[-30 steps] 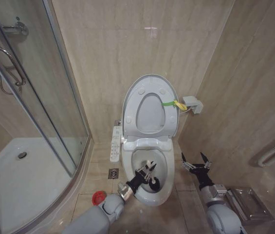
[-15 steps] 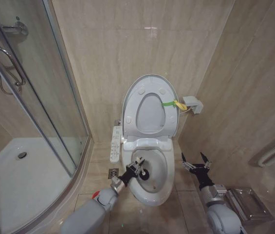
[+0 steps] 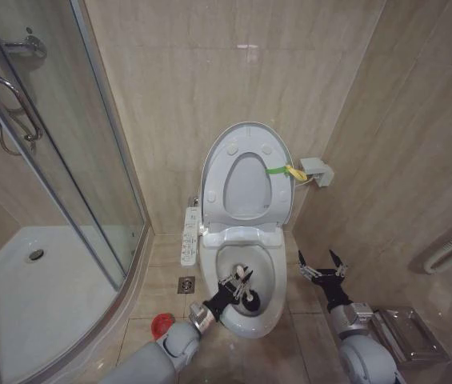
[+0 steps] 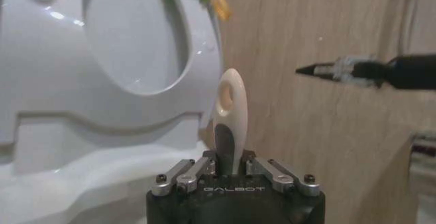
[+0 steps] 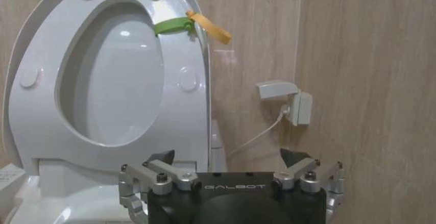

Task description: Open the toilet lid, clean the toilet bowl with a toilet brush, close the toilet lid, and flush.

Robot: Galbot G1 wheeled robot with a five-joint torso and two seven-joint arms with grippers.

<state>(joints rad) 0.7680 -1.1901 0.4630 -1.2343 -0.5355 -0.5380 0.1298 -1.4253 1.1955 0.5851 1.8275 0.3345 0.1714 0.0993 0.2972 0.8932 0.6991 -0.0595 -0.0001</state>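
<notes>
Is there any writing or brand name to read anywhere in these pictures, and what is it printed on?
"GALBOT": on the black body of the left claw, which grips the pale handle of the toilet brush.
"GALBOT": on the black body of the right claw.
Narrow white button panel beside the toilet bowl: markings too small to read.

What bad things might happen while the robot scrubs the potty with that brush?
The left gripper pinches only the thin pale handle of the toilet brush, so hard scrubbing might twist it loose into the toilet bowl. The toilet lid stands upright just behind the bowl; a high swing might knock it down onto the arm. The right gripper waits open beside the bowl, so a wide sweep might bump it.
</notes>
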